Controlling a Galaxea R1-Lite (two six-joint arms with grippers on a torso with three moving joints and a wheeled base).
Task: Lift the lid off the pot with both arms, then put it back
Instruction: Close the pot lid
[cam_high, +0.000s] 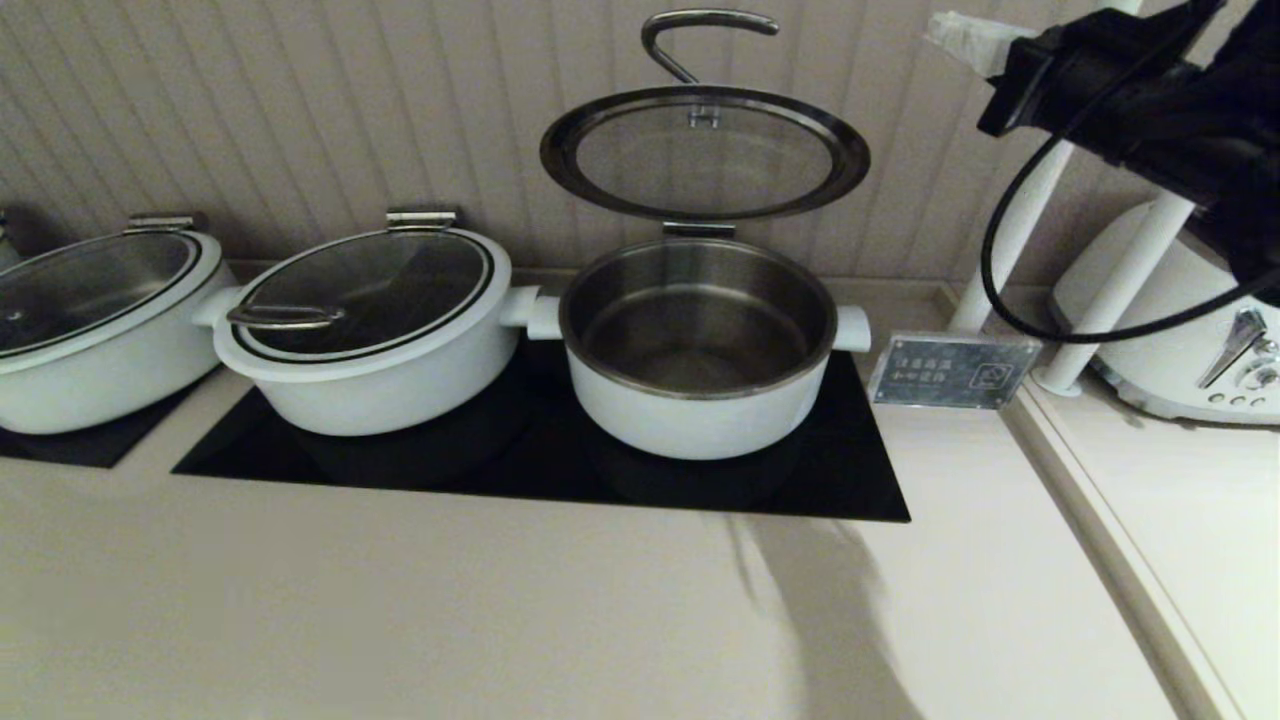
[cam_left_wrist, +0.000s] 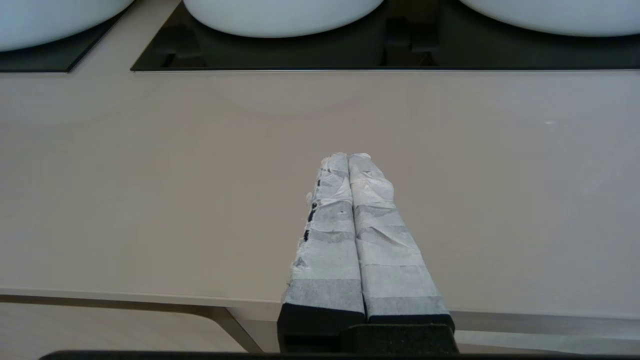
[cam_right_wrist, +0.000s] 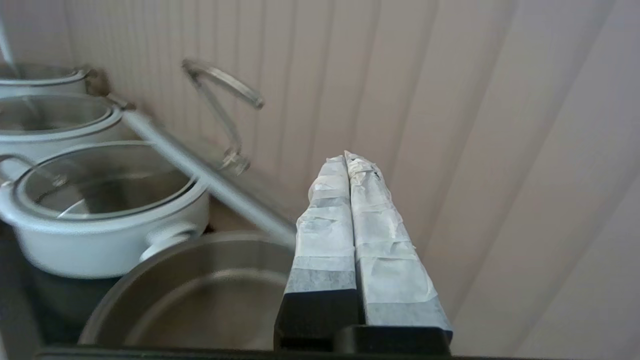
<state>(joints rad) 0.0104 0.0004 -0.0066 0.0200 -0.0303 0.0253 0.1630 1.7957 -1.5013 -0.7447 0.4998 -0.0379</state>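
Observation:
The white pot (cam_high: 697, 345) with a steel inside stands open on the black cooktop (cam_high: 870, 480). Its glass lid (cam_high: 705, 150) stands raised on its rear hinge, leaning toward the ribbed wall, with the steel loop handle (cam_high: 700, 40) on top. My right gripper (cam_high: 965, 40) is shut and empty, up high to the right of the lid, apart from it. In the right wrist view it (cam_right_wrist: 345, 156) points at the wall, with the lid's rim (cam_right_wrist: 200, 170), the handle (cam_right_wrist: 222, 95) and the pot (cam_right_wrist: 200, 295) beside it. My left gripper (cam_left_wrist: 348, 156) is shut and empty, low over the counter's front edge.
Two more white pots with shut glass lids (cam_high: 365, 285) (cam_high: 90, 285) stand to the left. A metal sign plate (cam_high: 950, 372) lies right of the cooktop. White posts (cam_high: 1130, 300) and a white appliance (cam_high: 1190, 350) stand at the right. The beige counter (cam_high: 500, 600) stretches in front.

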